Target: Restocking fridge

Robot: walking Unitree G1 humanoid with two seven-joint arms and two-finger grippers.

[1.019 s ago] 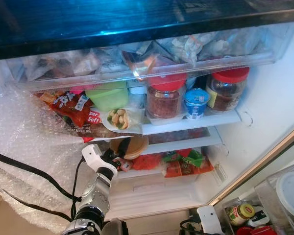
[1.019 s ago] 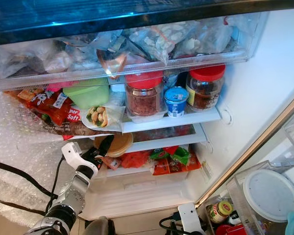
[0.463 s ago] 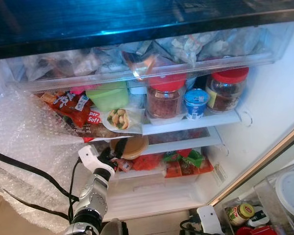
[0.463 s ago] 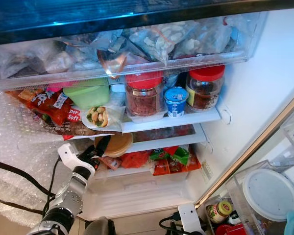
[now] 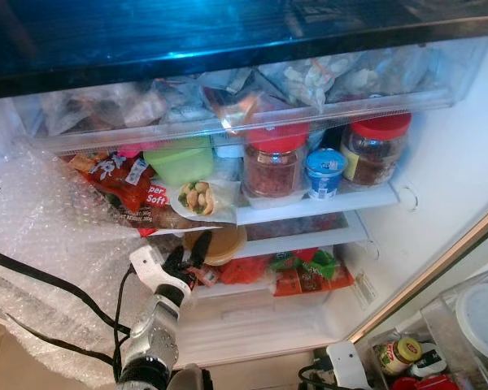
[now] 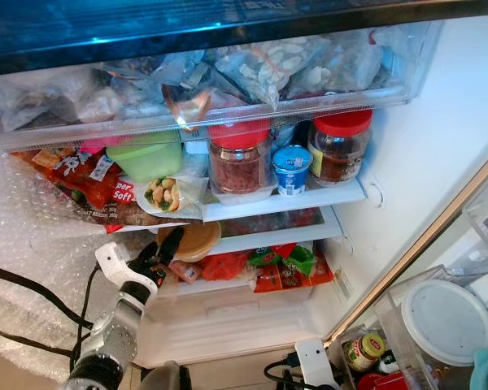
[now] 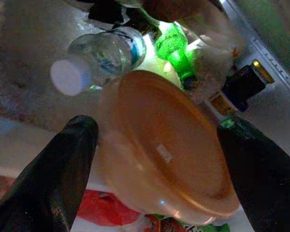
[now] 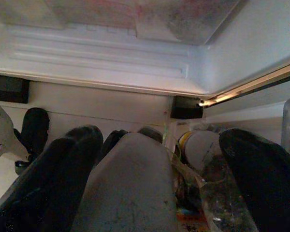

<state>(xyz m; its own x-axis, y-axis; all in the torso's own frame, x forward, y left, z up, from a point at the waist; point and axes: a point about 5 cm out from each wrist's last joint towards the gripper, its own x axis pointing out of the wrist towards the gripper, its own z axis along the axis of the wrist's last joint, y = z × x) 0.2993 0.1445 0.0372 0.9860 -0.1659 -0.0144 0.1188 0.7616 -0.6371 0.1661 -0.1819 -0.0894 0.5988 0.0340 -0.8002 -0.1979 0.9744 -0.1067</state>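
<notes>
Left gripper: the left gripper (image 5: pixel 185 258) reached into the open fridge just below the white middle shelf (image 5: pixel 309 203), its two black fingers (image 7: pixel 53 174) spread wide and released, one on each side of a container without visibly clamping it.
Task thing: a round, orange-tan translucent plastic container with a lid (image 7: pixel 164 150) lay tilted on the thin shelf under the white middle shelf, between the left gripper's fingers, its lid facing the wrist camera.
Behind the container: a clear plastic bottle with a white cap (image 7: pixel 99 58) lay on its side, and a green bottle (image 7: pixel 174 48) lay just beyond it, deeper in than the container.
Below the white middle shelf: red and green snack packets (image 5: pixel 301 272) lay to the right of the left gripper.
On the white middle shelf: two glass jars with red lids (image 5: pixel 274 162), a small blue-and-white yoghurt cup (image 5: pixel 325 171) between them, a lime-green plastic box (image 5: pixel 177 158) and a printed packet of soft wraps.
Above the white middle shelf: a clear plastic drawer (image 5: pixel 252 97) packed with bags.
Left of the white middle shelf: bubble wrap (image 5: pixel 49 236) lined the fridge's side.
Right gripper: the right gripper (image 8: pixel 150 183) hung low near the fridge's base with its fingers apart.
</notes>
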